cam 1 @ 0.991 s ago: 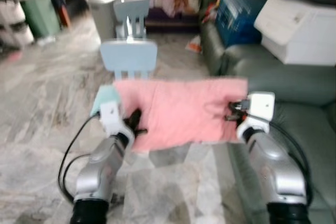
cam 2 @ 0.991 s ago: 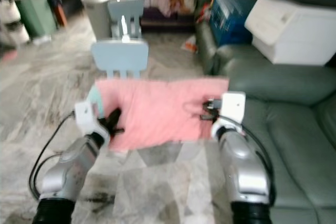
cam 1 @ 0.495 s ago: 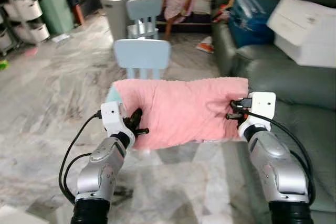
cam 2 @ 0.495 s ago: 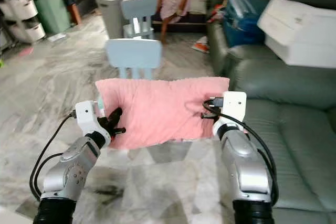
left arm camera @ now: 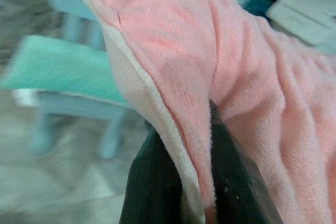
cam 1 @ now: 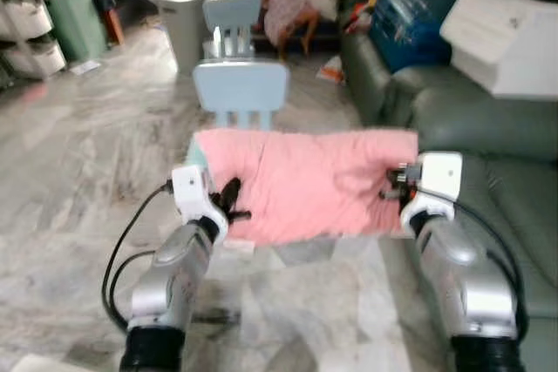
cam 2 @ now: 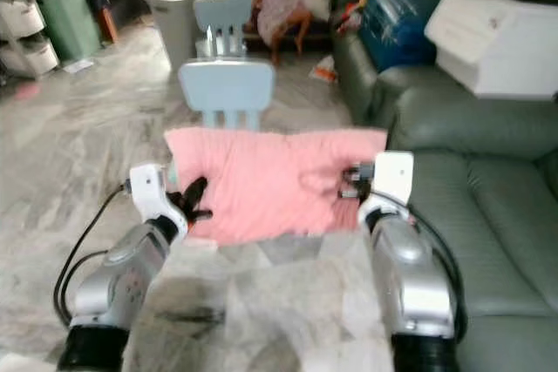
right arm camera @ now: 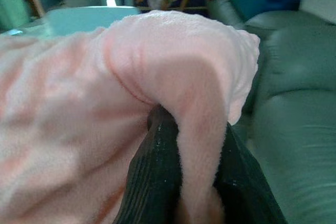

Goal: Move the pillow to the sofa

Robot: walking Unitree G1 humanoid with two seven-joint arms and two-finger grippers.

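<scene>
A lived-in home's living room: a grey-green leather sofa (cam 2: pixel 488 206), marble-patterned floor (cam 1: pixel 78 154), pale blue child's chairs (cam 1: pixel 240 84) (one behind the other), a bin (cam 1: pixel 179 23), and a person sitting (cam 2: pixel 275 6) at the back.

No lettering, label, brand, number or sign can be read in any of the views; surfaces that might carry print are too blurred or too small to make out.

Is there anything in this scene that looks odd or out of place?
Nothing looks damaged or spilled. The pink pillow hangs level between the left gripper and right gripper, each pinching an edge, beside the green sofa.
</scene>
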